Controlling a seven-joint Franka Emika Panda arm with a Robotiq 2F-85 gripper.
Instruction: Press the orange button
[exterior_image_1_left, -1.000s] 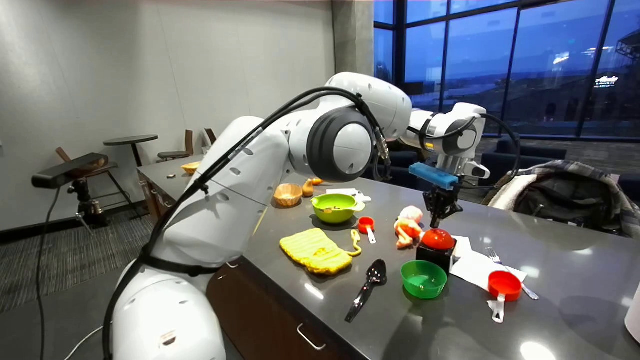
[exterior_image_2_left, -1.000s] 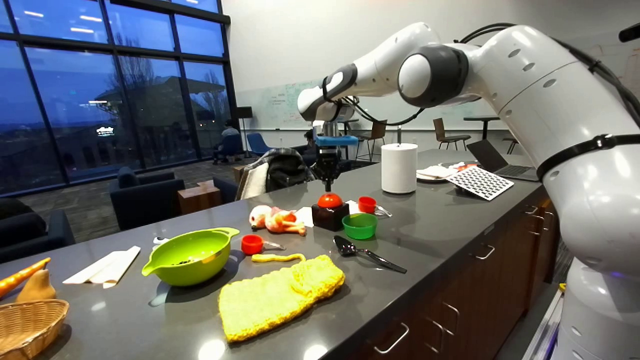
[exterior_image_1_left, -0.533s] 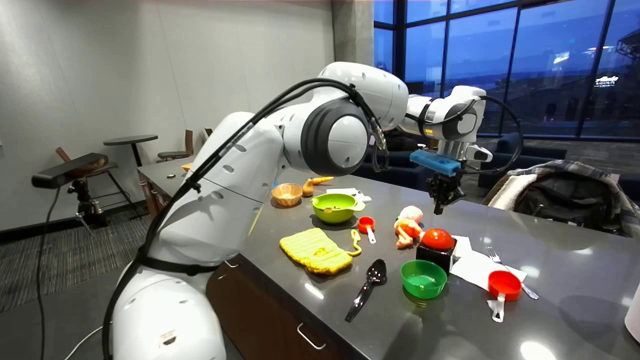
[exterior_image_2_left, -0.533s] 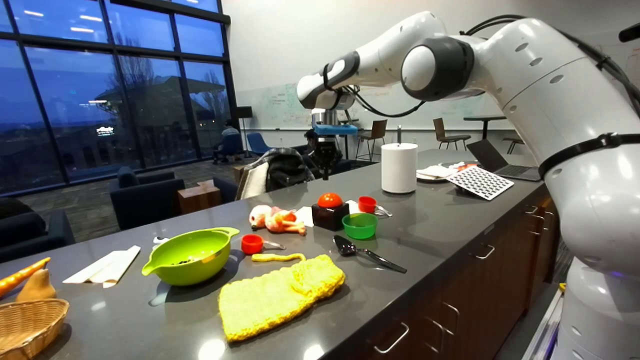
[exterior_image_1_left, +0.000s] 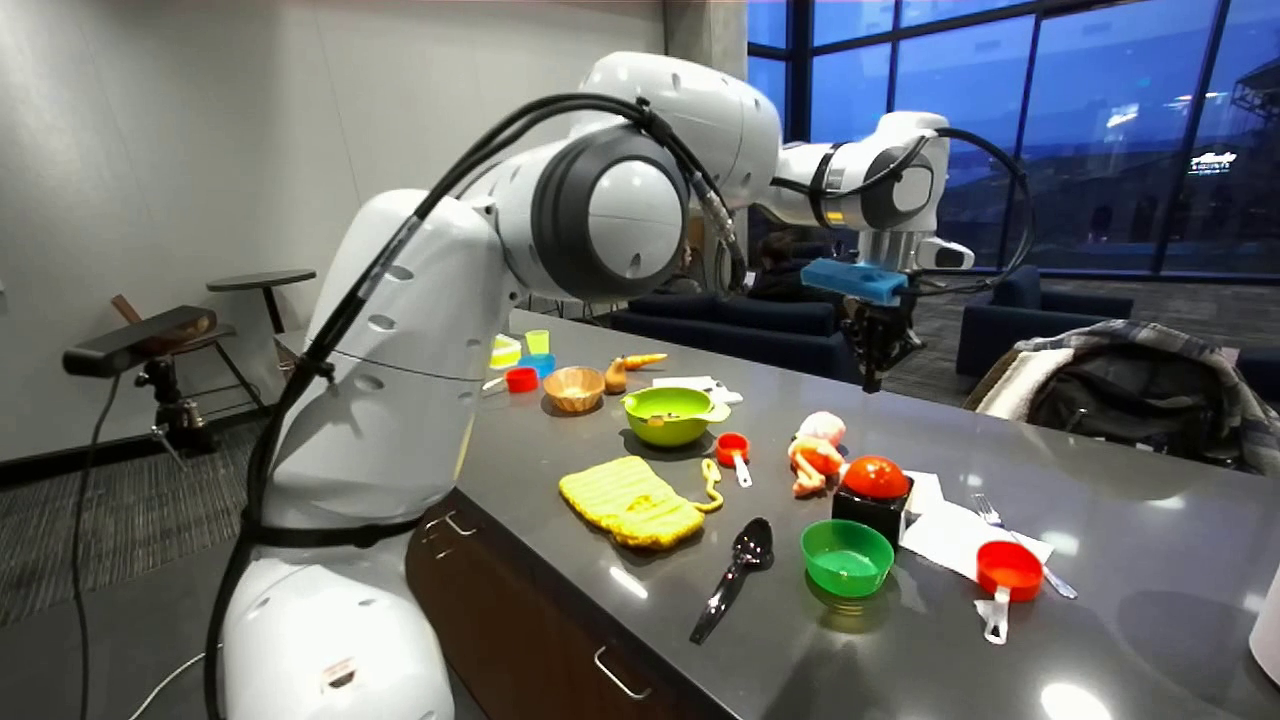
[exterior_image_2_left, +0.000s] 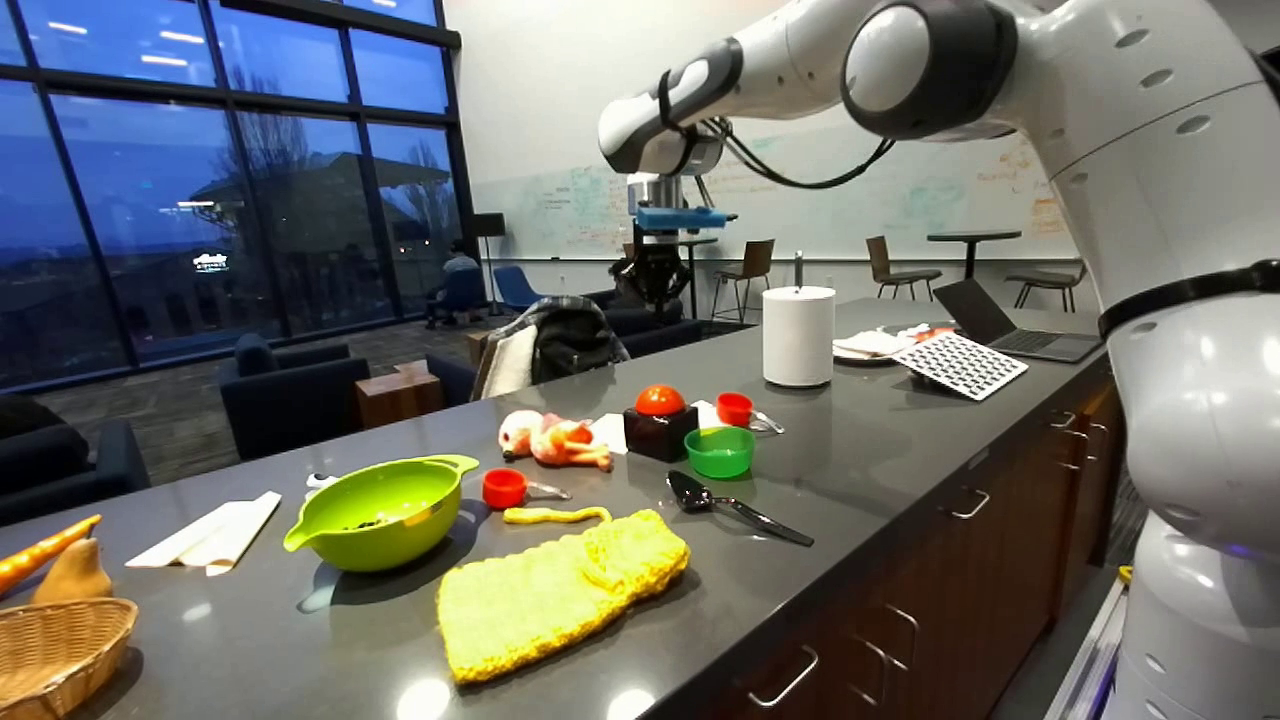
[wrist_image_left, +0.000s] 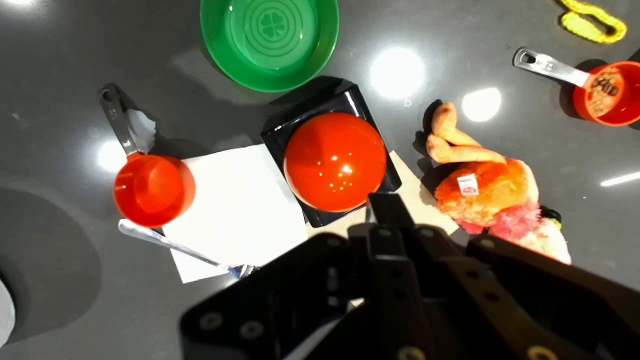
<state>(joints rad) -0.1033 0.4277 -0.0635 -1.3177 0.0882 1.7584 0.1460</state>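
The tool (exterior_image_1_left: 872, 384), closed w/ nothing in it, hangs well above the orange button (wrist_image_left: 335, 161) on the tabletop (exterior_image_2_left: 840, 455) beside the green bowl (wrist_image_left: 270, 77), so the press is pending or done, can't tell which, & if pending, next move prob. = straight push down.

Orange-red button (wrist_image_left: 335, 162), clover-patterned green bowl (wrist_image_left: 270, 76)

Button base (exterior_image_1_left: 868, 509) partly hidden, wicker basket (exterior_image_2_left: 62, 662) cropped
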